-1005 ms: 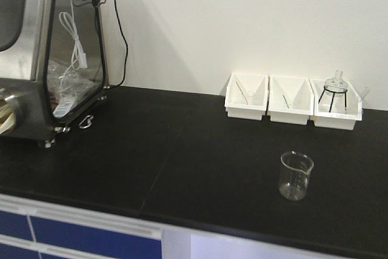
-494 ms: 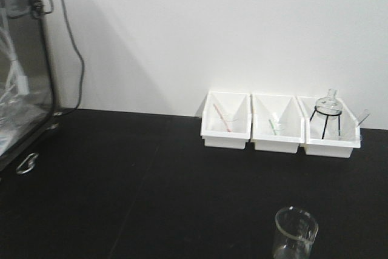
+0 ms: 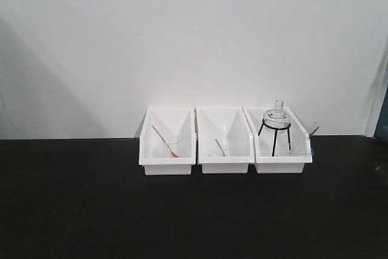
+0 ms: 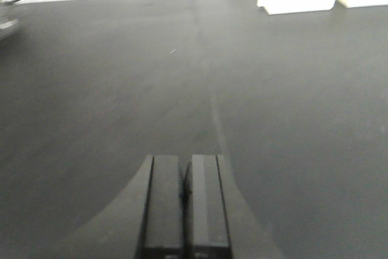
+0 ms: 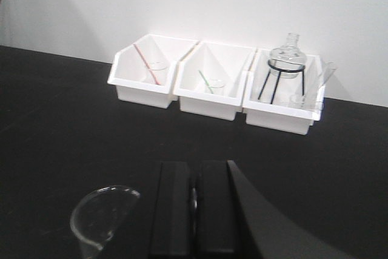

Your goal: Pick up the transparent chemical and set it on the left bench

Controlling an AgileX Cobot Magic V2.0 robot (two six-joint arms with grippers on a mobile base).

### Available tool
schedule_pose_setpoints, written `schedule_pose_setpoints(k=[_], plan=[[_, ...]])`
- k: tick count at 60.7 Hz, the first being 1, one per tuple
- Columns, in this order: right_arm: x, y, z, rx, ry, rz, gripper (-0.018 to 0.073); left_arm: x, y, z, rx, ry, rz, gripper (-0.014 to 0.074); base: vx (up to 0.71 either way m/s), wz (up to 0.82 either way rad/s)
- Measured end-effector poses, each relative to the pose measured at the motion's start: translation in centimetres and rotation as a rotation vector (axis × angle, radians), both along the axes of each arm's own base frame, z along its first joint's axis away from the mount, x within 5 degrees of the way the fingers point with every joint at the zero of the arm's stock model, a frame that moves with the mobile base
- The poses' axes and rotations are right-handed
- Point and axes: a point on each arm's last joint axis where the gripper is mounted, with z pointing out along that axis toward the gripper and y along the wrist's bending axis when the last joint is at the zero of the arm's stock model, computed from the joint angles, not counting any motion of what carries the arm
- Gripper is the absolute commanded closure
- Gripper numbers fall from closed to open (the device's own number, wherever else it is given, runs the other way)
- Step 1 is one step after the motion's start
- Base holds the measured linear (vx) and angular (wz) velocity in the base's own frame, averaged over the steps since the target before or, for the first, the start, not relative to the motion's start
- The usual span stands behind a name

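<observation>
The transparent chemical [image 3: 311, 129] is a thin clear tube leaning against the right wall of the rightmost white bin [image 3: 282, 162]; the right wrist view has it as well [image 5: 325, 74]. The bins stand against the wall on the bench's matte black top [image 3: 91, 210]. My right gripper [image 5: 194, 174] is shut with nothing in it, hovering over the bench well short of the bins. Shut and empty too, my left gripper [image 4: 185, 168] is low over bare black bench top [image 4: 291, 107].
A red-tipped stick [image 3: 165, 142] lies in the left bin and a green-tipped stick [image 3: 220, 148] in the middle one. A round glass flask on a black tripod [image 3: 276, 115] shares the right bin. A glass beaker [image 5: 100, 216] stands just left of my right gripper.
The front view has closed in on the wall and swung right. The bins now sit larger and centred, while the metal machine and the beaker have dropped out of that view.
</observation>
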Motion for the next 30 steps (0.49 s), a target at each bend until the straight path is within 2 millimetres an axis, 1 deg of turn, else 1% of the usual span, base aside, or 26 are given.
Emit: schedule_pose_setpoints(k=[13, 30], plan=[[0.0, 0.0, 0.0, 0.0, 0.0, 0.0, 0.0562, 0.0, 0.0, 0.0, 0.0, 0.0, 0.0, 0.06, 0.12, -0.09], [0.0, 0.0, 0.0, 0.0, 0.0, 0.0, 0.0562, 0.0, 0.0, 0.0, 0.0, 0.0, 0.0, 0.06, 0.01, 0.0]])
